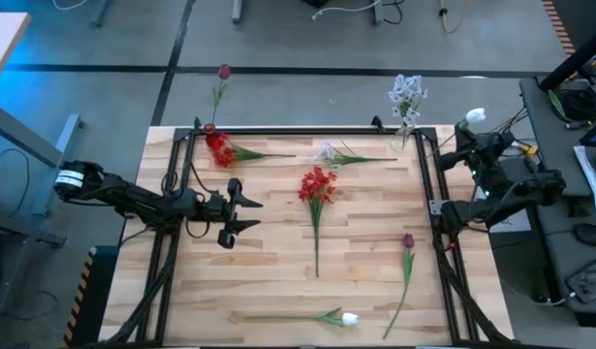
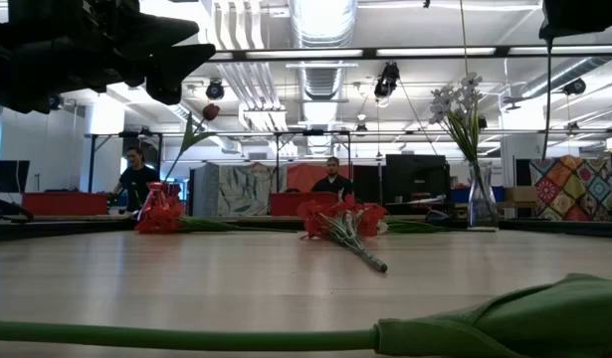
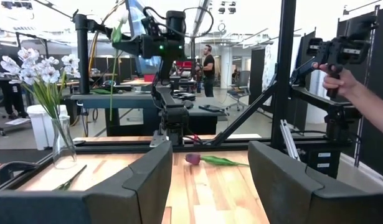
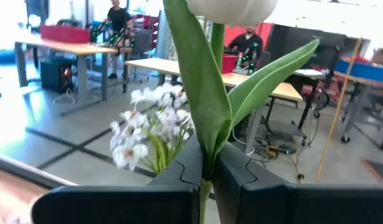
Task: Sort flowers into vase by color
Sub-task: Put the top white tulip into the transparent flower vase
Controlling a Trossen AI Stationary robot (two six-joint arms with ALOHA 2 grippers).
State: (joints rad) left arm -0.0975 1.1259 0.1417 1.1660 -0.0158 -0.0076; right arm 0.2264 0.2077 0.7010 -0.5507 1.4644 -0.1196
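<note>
Nearest the lens: in the low view, a white tulip's green stem (image 2: pixel 186 336) lies across the front of the table, touching nothing else.
Right gripper: the right gripper (image 4: pixel 207 163) is pinched tight on the stem of a second white tulip (image 4: pixel 228 7), held upright off the table's back-right corner (image 1: pixel 475 116).
Left gripper: the left gripper (image 1: pixel 241 214) hovers over the left half of the table with its fingers half open and nothing between them.
Vase: a clear glass vase (image 1: pixel 408 128) stands at the back edge near the right corner, already holding 1 pale blue-white spray (image 1: pixel 407 94).
On the table: 2 red clusters, 1 at back left (image 1: pixel 219 149) and 1 in the middle (image 1: pixel 317 184); 1 pale spray at the back (image 1: pixel 329 153); 1 maroon tulip bud at right (image 1: pixel 408 240); the white tulip at front (image 1: pixel 348 318).
Beyond the back edge: another maroon bud (image 1: pixel 224 72) stands upright at back left; its holder cannot be made out.
Risk 1: the held tulip's long stem could knock the narrow vase over as it comes in.
Risk 2: the stem may miss the small mouth, blocked by the spray inside.
Risk 3: white could land among blue-white, a doubtful colour match.
Bystander: a person's hand (image 3: pixel 344 79) grips the handle of a black arm-like device beyond the table, near the right arm.
</note>
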